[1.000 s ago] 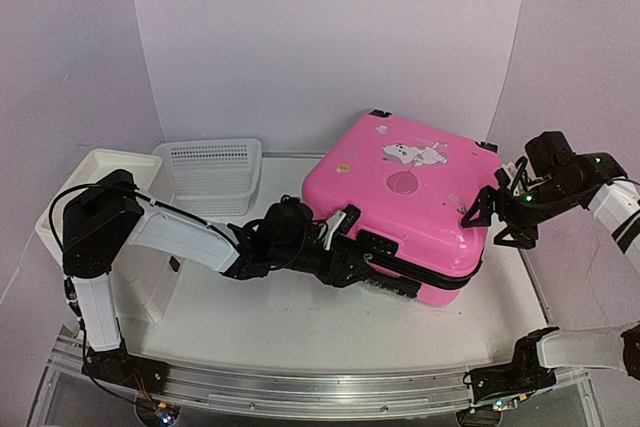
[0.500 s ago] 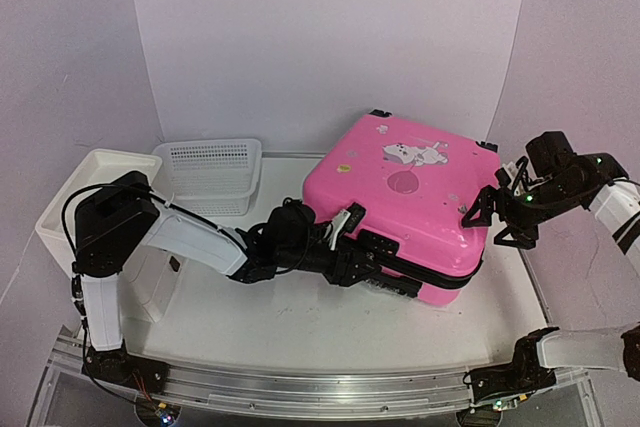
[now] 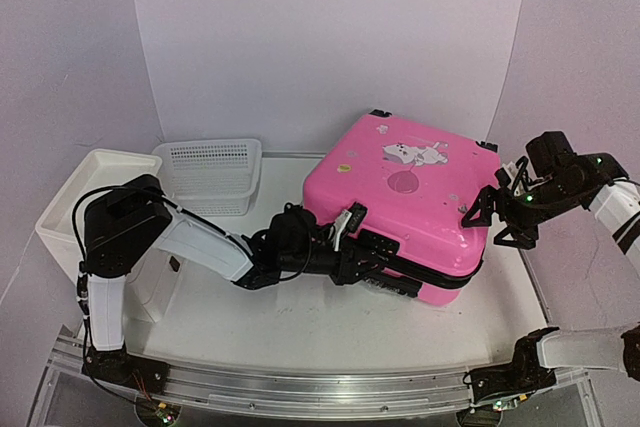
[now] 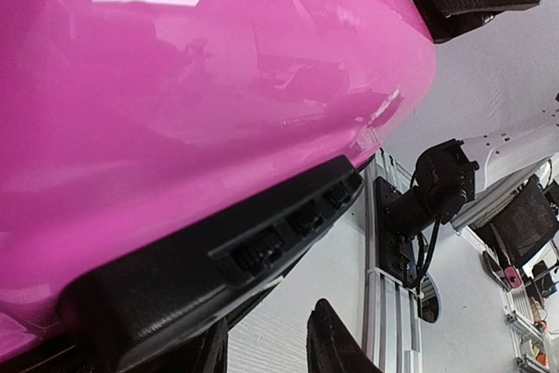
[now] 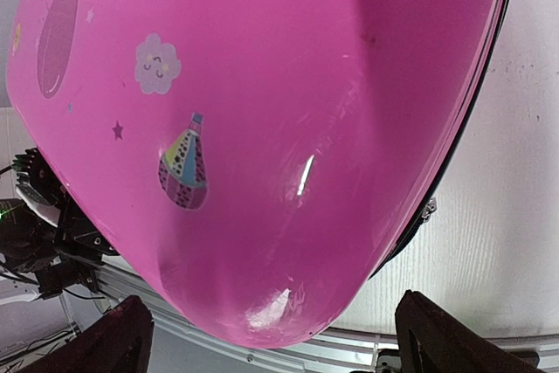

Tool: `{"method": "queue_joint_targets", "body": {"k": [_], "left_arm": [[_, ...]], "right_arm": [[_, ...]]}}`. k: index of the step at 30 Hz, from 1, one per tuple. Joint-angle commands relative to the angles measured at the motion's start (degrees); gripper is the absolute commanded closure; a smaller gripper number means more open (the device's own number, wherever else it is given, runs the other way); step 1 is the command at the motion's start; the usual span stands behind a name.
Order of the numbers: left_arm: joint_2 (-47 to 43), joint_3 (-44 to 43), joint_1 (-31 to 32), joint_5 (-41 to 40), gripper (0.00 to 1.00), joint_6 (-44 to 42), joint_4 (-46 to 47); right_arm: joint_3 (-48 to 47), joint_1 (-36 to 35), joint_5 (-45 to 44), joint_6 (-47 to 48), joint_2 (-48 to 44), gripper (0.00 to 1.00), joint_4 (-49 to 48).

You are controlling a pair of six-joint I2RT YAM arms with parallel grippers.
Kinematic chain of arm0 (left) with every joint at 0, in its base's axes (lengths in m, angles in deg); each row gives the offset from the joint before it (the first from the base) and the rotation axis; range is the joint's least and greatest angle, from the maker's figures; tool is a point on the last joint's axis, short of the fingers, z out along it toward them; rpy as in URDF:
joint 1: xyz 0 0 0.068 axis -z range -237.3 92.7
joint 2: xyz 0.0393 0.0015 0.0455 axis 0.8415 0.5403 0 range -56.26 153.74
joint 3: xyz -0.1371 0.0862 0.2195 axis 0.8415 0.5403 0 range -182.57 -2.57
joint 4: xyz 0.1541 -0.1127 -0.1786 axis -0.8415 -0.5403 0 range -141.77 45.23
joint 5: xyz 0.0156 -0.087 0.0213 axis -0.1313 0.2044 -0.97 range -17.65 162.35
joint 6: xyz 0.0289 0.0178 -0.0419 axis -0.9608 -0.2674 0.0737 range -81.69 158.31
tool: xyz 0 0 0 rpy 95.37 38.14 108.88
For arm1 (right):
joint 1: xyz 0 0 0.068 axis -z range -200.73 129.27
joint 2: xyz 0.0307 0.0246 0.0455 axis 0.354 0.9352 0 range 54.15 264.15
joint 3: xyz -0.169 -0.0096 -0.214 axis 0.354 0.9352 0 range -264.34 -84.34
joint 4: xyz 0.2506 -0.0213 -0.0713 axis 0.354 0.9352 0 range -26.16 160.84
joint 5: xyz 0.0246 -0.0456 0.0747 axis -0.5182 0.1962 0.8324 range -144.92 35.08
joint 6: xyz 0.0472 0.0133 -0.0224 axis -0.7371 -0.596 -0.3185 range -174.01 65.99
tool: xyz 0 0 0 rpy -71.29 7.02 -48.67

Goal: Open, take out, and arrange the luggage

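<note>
We have pushed the left tool [image 3: 372,252] closer in, and it is now narrow at the black lock [image 4: 262,251] of the closed pink luggage [image 3: 400,187], which lies flat on the tabletop [image 3: 280,327]. The right tool [image 3: 497,219] stands wide at its right side, probably bracing it.

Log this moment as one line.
luggage: glossy pink hard-shell suitcase, lid shut, flat on table | left gripper: open, at black lock block | right gripper: open, at suitcase's right corner
</note>
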Motion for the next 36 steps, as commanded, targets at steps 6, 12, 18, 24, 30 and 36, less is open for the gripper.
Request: {"method": "queue_joint_targets", "body": {"k": [6,12,18,24,30,36], "left_arm": [[1.62,1.22,-1.12,-11.91,0.64,8.42,3.97],[0.15,3.88,-1.03,-15.74,0.56,9.01,2.14],[0.37,2.74,-1.03,-16.14,0.54,8.20,0.45],[0.60,0.78,-1.03,-17.17,0.63,7.48,-1.43],[-0.06,0.03,-0.21,-23.01,0.70,6.75,-5.46],[-1.05,-0.53,0.64,-28.83,0.81,5.79,-8.36]], "right_arm": [[-1.36,-0.17,0.41,-0.14,-1.27,0.02,-0.14],[-1.33,-0.19,0.38,-0.11,-1.30,0.02,-0.08],[-1.34,-0.19,0.60,-0.27,-1.10,0.02,-0.12],[-1.34,-0.19,0.55,-0.32,-1.40,0.02,-0.07],[-1.43,-0.16,0.65,-0.32,-1.60,0.02,0.16],[-1.56,-0.19,0.66,-0.26,-1.87,0.02,0.42]]}}
